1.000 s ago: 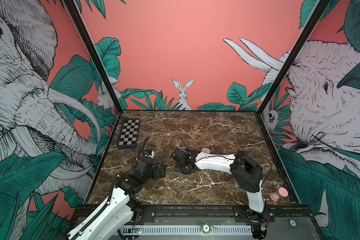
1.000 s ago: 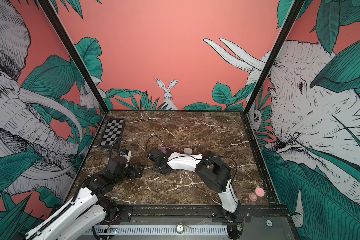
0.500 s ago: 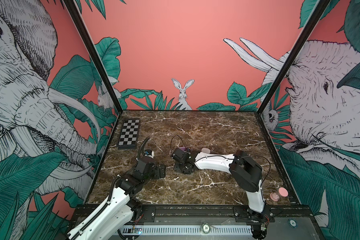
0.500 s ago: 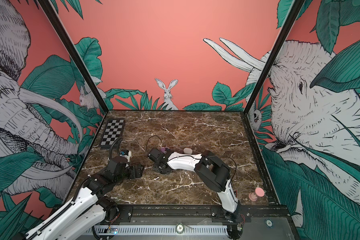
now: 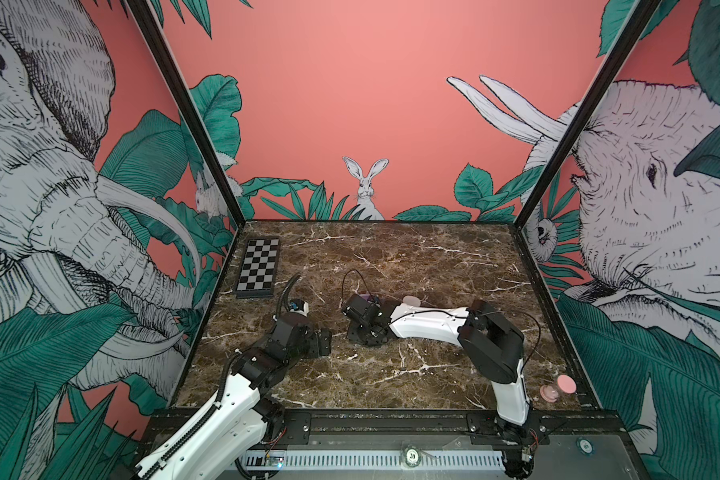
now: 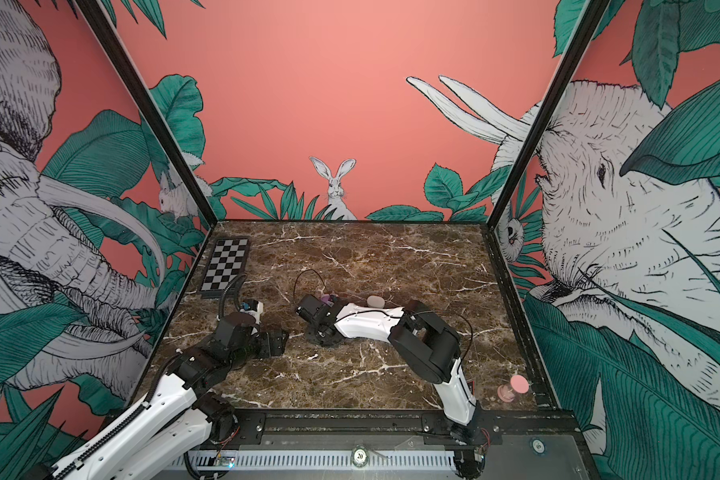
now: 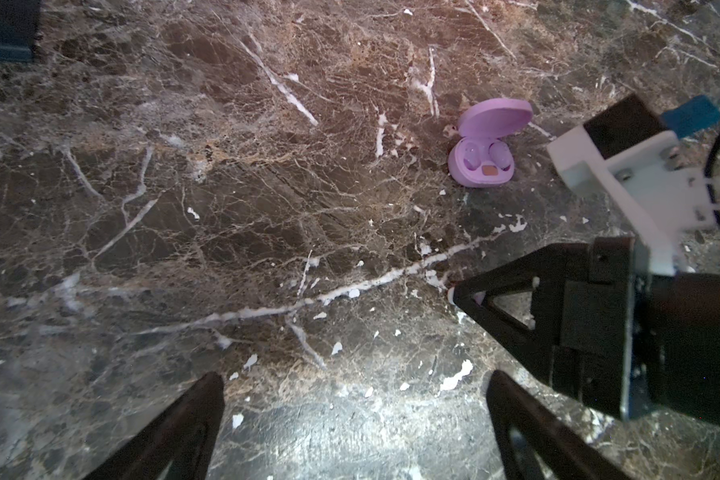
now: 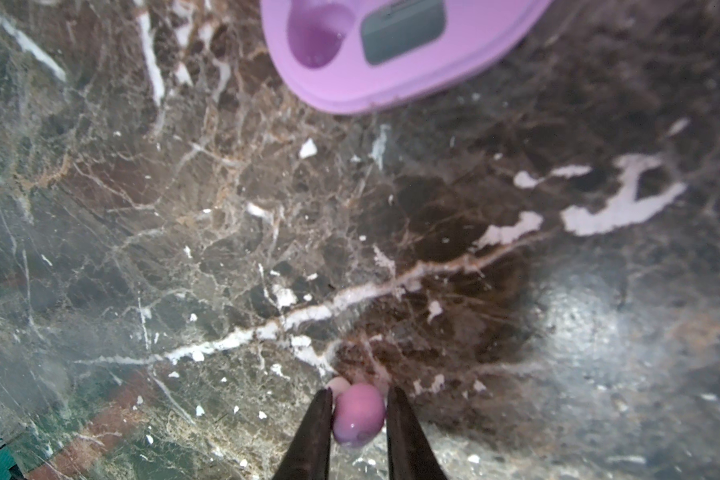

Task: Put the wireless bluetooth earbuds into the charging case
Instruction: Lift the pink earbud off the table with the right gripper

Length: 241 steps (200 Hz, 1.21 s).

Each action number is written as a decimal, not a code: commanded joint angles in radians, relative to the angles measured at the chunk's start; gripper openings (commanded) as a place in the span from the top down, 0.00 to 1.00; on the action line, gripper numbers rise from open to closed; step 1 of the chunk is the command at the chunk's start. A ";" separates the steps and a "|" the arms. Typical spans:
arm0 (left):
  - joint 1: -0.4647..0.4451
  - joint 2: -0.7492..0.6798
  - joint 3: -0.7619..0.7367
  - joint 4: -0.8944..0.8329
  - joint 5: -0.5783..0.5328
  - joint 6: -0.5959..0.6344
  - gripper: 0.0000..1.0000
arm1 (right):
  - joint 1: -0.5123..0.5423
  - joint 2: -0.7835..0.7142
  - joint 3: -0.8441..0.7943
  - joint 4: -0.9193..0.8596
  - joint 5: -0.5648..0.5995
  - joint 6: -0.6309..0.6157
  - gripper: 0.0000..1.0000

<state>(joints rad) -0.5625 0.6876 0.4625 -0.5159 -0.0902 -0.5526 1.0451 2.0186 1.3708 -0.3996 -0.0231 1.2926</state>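
Note:
The lilac charging case [image 7: 481, 162] lies open on the marble table with its lid up; I also see the case in both top views [image 5: 367, 296] [image 6: 327, 298]. My right gripper [image 8: 358, 409] is shut on a lilac earbud [image 8: 358, 413], low over the table a short way in front of the case [image 8: 391, 70]. One well [image 8: 319, 37] of the case looks empty. The right gripper [image 7: 460, 293] also shows in the left wrist view. My left gripper [image 7: 354, 399] stands open over bare marble, left of the right gripper [image 5: 364, 332]. No white earbuds are in view.
A pale closed case [image 5: 411, 299] lies behind the right forearm. A checkerboard [image 5: 258, 268] sits at the back left. A small pink object [image 5: 558, 388] stands at the front right corner. Black frame posts and printed walls bound the table [image 5: 433, 257].

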 commanded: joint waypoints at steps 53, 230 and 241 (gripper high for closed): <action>-0.004 0.010 0.002 0.013 -0.006 0.008 0.01 | -0.009 0.008 -0.009 0.013 -0.005 -0.025 0.85; -0.003 0.062 -0.028 0.111 -0.026 0.046 0.01 | -0.032 -0.143 0.020 -0.061 0.115 -0.225 0.90; -0.004 0.074 -0.035 0.125 -0.011 0.052 0.01 | -0.043 -0.148 0.020 -0.062 0.103 -0.238 0.90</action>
<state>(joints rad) -0.5625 0.7429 0.4526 -0.4377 -0.1127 -0.5259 1.0241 1.9133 1.3708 -0.4385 0.0658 1.1019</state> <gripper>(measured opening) 0.991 0.131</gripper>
